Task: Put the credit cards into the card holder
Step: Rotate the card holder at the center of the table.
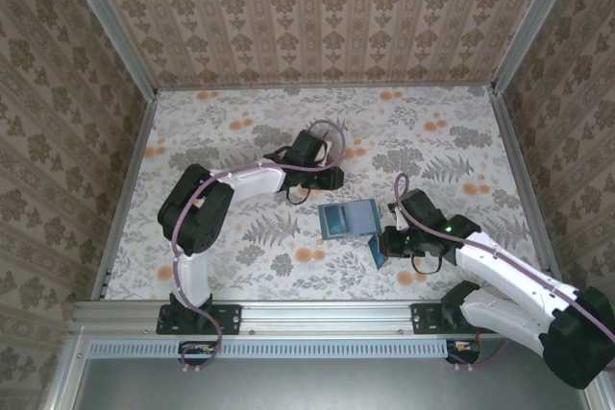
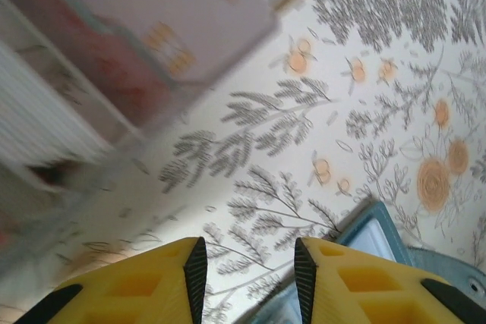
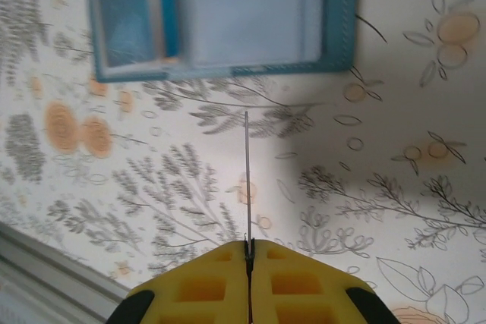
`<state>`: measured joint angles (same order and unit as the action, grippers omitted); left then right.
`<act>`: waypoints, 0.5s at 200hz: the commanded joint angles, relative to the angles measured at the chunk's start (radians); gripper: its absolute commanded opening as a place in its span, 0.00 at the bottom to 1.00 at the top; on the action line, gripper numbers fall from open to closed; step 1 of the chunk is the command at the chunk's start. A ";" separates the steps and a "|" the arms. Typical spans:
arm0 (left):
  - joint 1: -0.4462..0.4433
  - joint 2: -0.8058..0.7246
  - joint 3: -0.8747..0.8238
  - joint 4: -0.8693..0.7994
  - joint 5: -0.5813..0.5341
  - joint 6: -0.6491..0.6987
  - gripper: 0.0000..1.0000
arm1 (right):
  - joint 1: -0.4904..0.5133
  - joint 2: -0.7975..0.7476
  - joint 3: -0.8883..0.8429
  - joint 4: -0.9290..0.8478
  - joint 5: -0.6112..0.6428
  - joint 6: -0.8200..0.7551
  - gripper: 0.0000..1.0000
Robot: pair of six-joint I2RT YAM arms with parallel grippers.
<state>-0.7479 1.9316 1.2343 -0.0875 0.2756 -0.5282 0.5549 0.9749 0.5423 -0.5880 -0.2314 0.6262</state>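
Observation:
The card holder (image 1: 348, 220) lies open on the floral table, teal-edged with a pale blue-grey inside (image 3: 250, 13). My right gripper (image 3: 249, 244) is shut on one thin credit card (image 3: 246, 180), seen edge-on, held upright just on the near side of the holder. From above, this gripper (image 1: 386, 243) sits at the holder's right near corner. My left gripper (image 2: 249, 252) is open with nothing between its fingers, hovering over bare table behind the holder, whose corner (image 2: 376, 233) shows at lower right. Blurred red and white credit cards (image 2: 159, 36) lie at upper left.
A clear plastic box (image 2: 45, 134) holds those blurred cards, close to the left gripper (image 1: 320, 180) at the table's middle back. Patterned walls and metal rails (image 1: 125, 189) enclose the table. An aluminium rail (image 1: 307, 319) runs along the near edge.

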 commanded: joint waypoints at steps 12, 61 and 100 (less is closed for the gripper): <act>-0.038 -0.022 -0.014 -0.004 -0.080 0.051 0.38 | 0.007 0.072 -0.016 0.031 0.079 0.035 0.06; -0.041 0.031 -0.008 -0.069 -0.086 0.050 0.38 | -0.011 0.079 -0.011 0.093 0.221 0.028 0.06; -0.048 -0.024 -0.115 -0.073 -0.107 0.031 0.37 | -0.069 0.122 -0.011 0.166 0.216 -0.014 0.05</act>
<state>-0.7914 1.9427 1.1904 -0.1207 0.2008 -0.5003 0.5117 1.0691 0.5320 -0.4698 -0.0620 0.6380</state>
